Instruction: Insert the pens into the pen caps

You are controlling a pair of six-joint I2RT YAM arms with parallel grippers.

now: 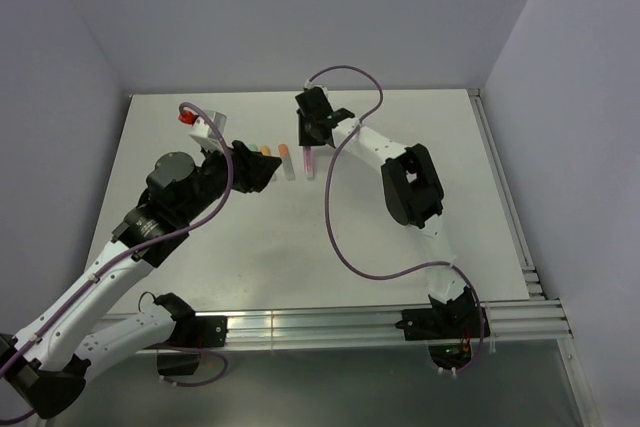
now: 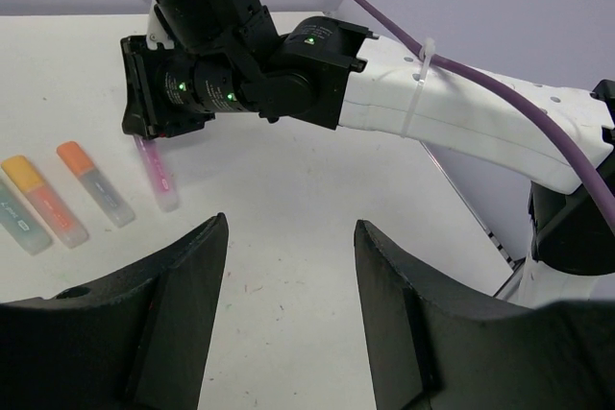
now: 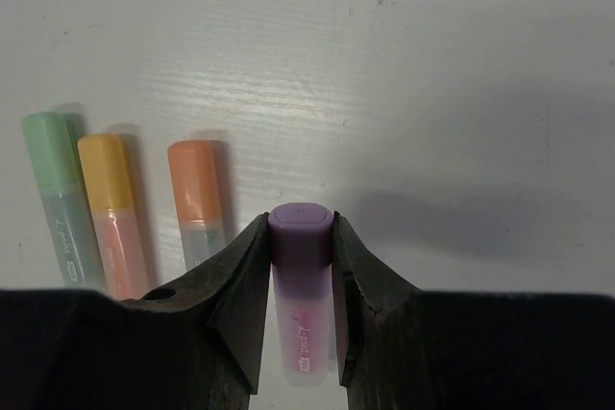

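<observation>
Right arm [image 1: 405,182] far outstretched, its fingers [image 3: 240,304] around the purple-capped pen [image 3: 303,314].

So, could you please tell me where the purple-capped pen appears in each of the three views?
Top external: the purple-capped pen is just above the picture's centre.
Left wrist: upper left.
Right wrist: bottom centre, clamped in the right end effector.
Shared landmark: the orange-capped pen lies just left of it in every view.
</observation>
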